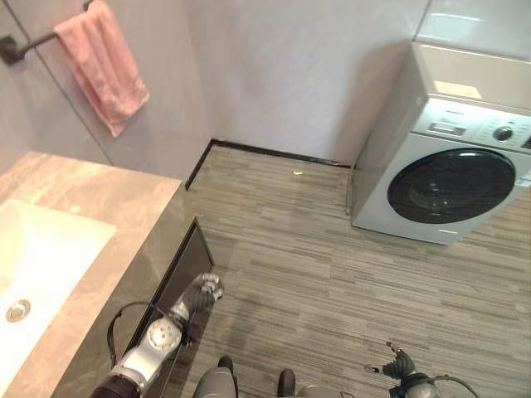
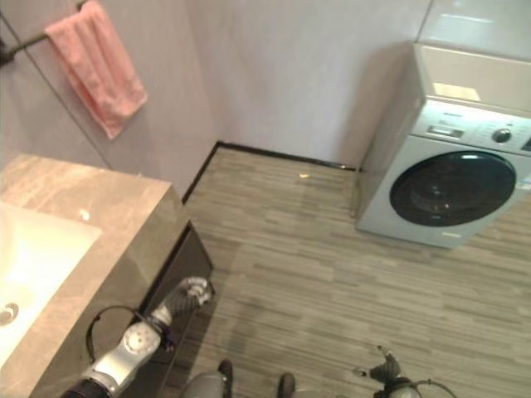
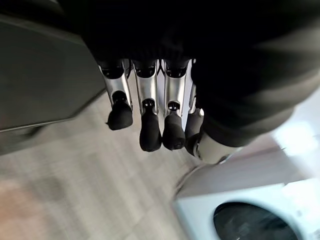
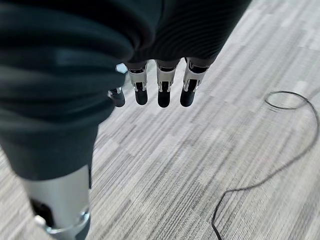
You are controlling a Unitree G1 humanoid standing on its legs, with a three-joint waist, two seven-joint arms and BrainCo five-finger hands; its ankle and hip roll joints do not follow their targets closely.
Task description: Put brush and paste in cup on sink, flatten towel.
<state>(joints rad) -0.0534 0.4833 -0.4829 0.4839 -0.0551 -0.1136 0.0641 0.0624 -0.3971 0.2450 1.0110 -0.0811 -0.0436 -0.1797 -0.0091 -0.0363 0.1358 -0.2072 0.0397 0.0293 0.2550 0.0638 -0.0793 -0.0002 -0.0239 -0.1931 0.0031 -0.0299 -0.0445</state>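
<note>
A pink towel [image 1: 101, 62] hangs bunched and crooked over a dark wall bar [image 1: 17, 48] at the upper left, above the marble countertop [image 1: 108, 199]. A white sink basin [image 1: 50, 249] with a metal drain [image 1: 17, 311] is set into the counter at the left edge. My left hand [image 1: 202, 292] hangs low beside the dark cabinet front [image 1: 178, 274], its fingers [image 3: 150, 130] curled and holding nothing. Low over the floor at the lower right, my right hand [image 1: 402, 365] has relaxed, empty fingers [image 4: 162, 95].
A silver front-loading washing machine [image 1: 452, 166] stands against the far right wall, also seen as washing machine [image 3: 250, 220]. Striped grey floor [image 1: 315, 265] spreads between it and the cabinet. A black skirting [image 1: 265, 153] runs along the back wall.
</note>
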